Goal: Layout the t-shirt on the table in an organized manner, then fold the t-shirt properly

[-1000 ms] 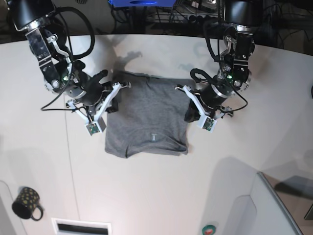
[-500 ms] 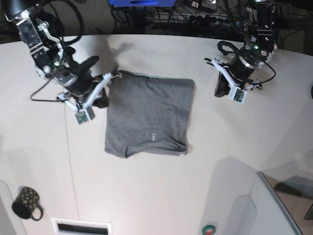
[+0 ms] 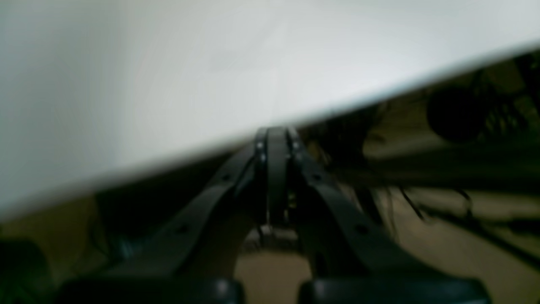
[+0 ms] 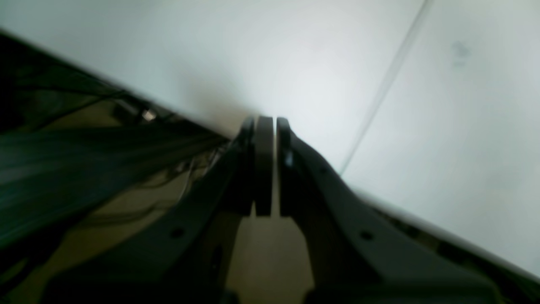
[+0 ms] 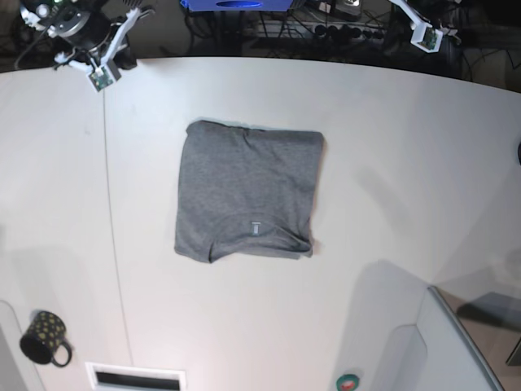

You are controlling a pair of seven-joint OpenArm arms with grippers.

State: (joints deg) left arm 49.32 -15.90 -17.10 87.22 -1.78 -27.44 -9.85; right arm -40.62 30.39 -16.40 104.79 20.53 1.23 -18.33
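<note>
The grey t-shirt point(image 5: 248, 191) lies folded into a flat rectangle in the middle of the white table point(image 5: 391, 163), with its small pale tag point(image 5: 255, 228) facing up. My right gripper point(image 5: 122, 37) is at the far left edge of the table, well away from the shirt. In the right wrist view it point(image 4: 270, 126) is shut and empty over the table edge. My left gripper point(image 5: 419, 24) is past the far right edge. In the left wrist view it point(image 3: 276, 143) is shut and empty. Neither wrist view shows the shirt.
A dark spotted mug point(image 5: 45, 338) stands at the front left. A raised white panel point(image 5: 431, 350) is at the front right, with a small round button point(image 5: 348, 380) beside it. A thin seam point(image 5: 110, 204) runs down the left. Cables lie behind the table.
Both arms have pulled back from the shirt's sides to the table's far edge. The shirt lies where it was, now free of both grippers.
</note>
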